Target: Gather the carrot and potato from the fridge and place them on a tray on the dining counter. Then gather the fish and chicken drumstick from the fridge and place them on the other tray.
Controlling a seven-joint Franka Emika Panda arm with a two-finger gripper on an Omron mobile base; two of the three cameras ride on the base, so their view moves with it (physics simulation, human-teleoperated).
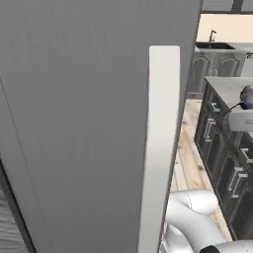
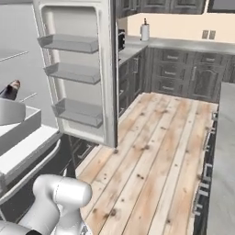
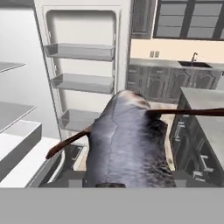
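**Gripper closed on the fish outside the open fridge**

Gripper jaws are judged to be closed on the fish. In the hand view its grey body is pressed close against the camera and hides most of the fingertips, so the contact itself cannot be made out.

The fridge door is swung wide open, and three bare door shelves are seen on its inner face. The white fridge interior lies at the left of the right base view. A wooden floor runs between the fridge and a dark cabinet run with a pale tabletop. Whether this is the dining counter cannot be told. A sink is set into the far tabletop.

The fish is held in the air, clear of the fridge shelves, with a thin dark fin or tail trailing to one side. It is judged to be fairly light but smooth-skinned and slippery, and somewhat soft rather than rigid. A hold across the thick middle of the body would be favoured. The tapered tail end could be squeezed out of the jaws, and the long body may swing if it is carried fast. The fish is still to be set on its tray.
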